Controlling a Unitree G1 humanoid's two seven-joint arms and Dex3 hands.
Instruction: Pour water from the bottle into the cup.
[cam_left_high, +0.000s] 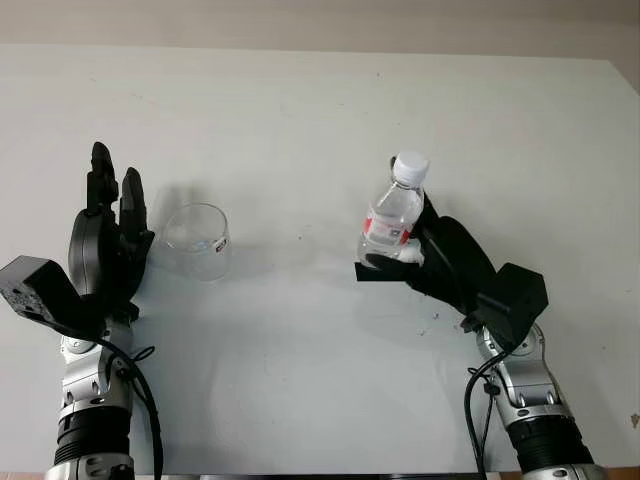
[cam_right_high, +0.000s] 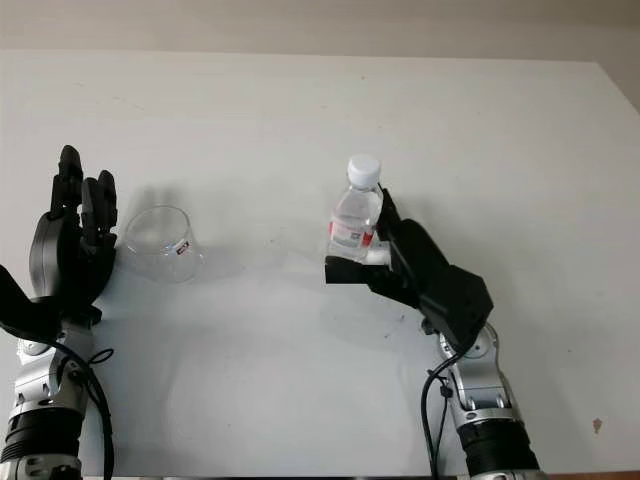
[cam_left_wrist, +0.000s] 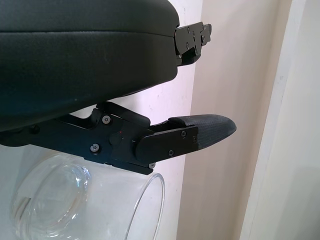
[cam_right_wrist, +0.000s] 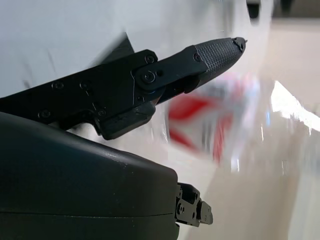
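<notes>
Black and hard-shelled, the right hand (cam_left_high: 420, 250) was letting go of a clear plastic water bottle (cam_left_high: 393, 215) with a white cap, upright above the matte white tabletop (cam_left_high: 320, 100). Beside the left hand (cam_left_high: 105, 240), which was open and held nothing, stood a clear round cup (cam_left_high: 197, 240). From the left wrist, its transparent rim (cam_left_wrist: 150, 200) curved under a textured fingertip (cam_left_wrist: 210, 131).

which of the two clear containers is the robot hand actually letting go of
The bottle, white-capped with a red label: the right robot hand is letting go of it. The cup stands free on the table beside the open left robot hand.
</notes>
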